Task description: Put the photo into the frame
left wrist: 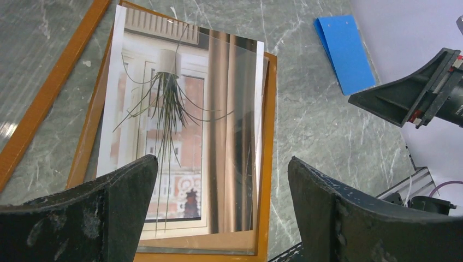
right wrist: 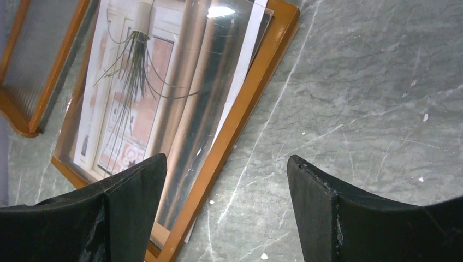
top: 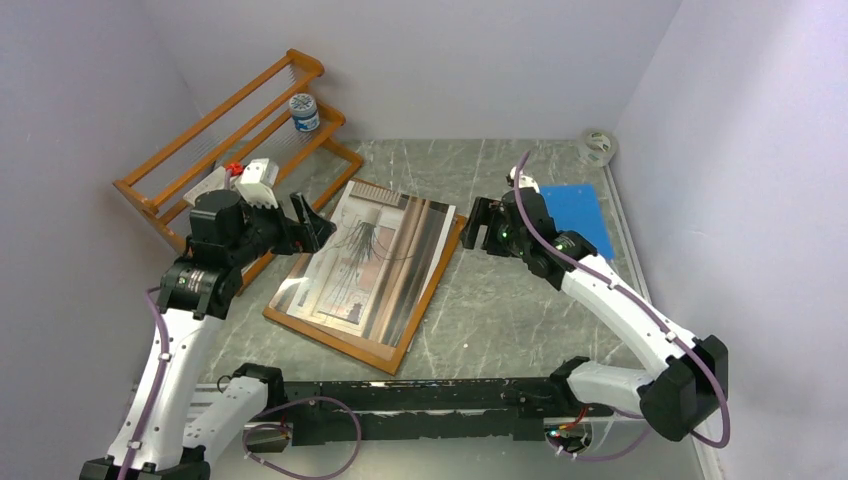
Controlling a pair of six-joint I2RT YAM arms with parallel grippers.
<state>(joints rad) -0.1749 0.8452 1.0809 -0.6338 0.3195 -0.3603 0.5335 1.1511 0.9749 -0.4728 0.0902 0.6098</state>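
Top external view: the photo (top: 375, 255) is lying face up on the frame (top: 335, 338), on the table (top: 520, 310) between the two arms.
Long axis: print and frame are both running far to near, with the near end leaning toward the left arm's side.
Fit: the print is sitting skewed. In the right wrist view its white margin is lying inside the right-hand rail near the far corner and poking past it lower down, so I am judging it not yet seated.
Left gripper (top: 312, 225): it is hovering at the far-left long edge, jaws spread wide and gripping nothing. In its wrist view the print is lying below and between the fingers.
Right gripper (top: 478, 225): it is hanging just beside the far right corner, jaws wide apart and empty. Contact with the rail cannot be told.
Nearer arm: the right one is sitting closer to the overhanging margin, the left one closer to the opposite edge.
Coming move: it is likely calling for a small nudge from the right-hand side, turning the print square inside the rails.
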